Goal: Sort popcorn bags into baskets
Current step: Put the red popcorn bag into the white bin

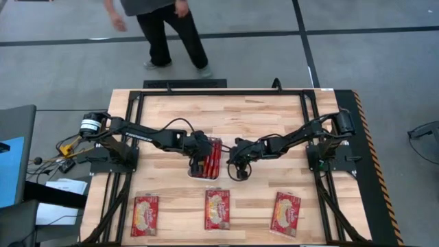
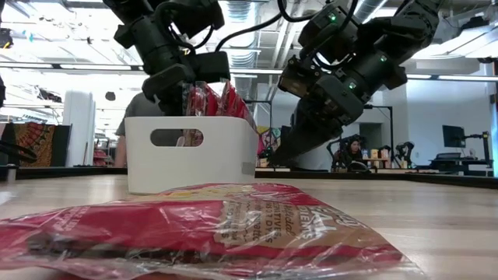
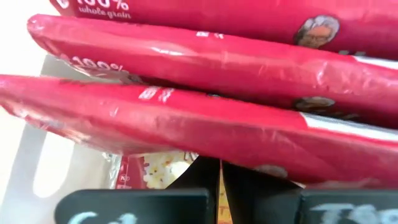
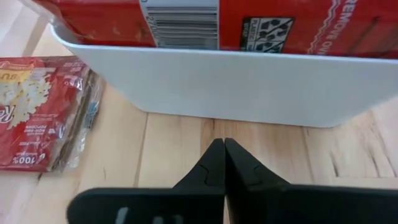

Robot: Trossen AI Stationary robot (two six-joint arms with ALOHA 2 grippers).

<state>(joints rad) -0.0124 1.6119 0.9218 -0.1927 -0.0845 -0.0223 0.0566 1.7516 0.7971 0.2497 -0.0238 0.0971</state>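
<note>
- Three popcorn bags point(image 1: 217, 208) lie flat along the bench point(image 1: 274, 116) edge; others stand in the basket point(image 2: 192, 154).
- Both pincers, left point(image 1: 199, 158) and right point(image 1: 236, 165), are clenched empty (the left in the basket, the right beside it).
- Bags look light, crinkly, slippery; pinching a short edge seems best.

Even, diffuse overhead light fell on the wooden table point(image 1: 240, 116), and the arms cast only faint, soft shadows in the high view. In the low view, bright ceiling fixtures and pale walls backlit the white basket point(image 2: 191, 152), leaving both arms nearly in silhouette; the nearest popcorn bag point(image 2: 194, 229) lay out of focus, its wrapper catching glare. In the left wrist view, the packets point(image 3: 205, 118) were blurred by closeness, with pale highlights along their creases.
</note>
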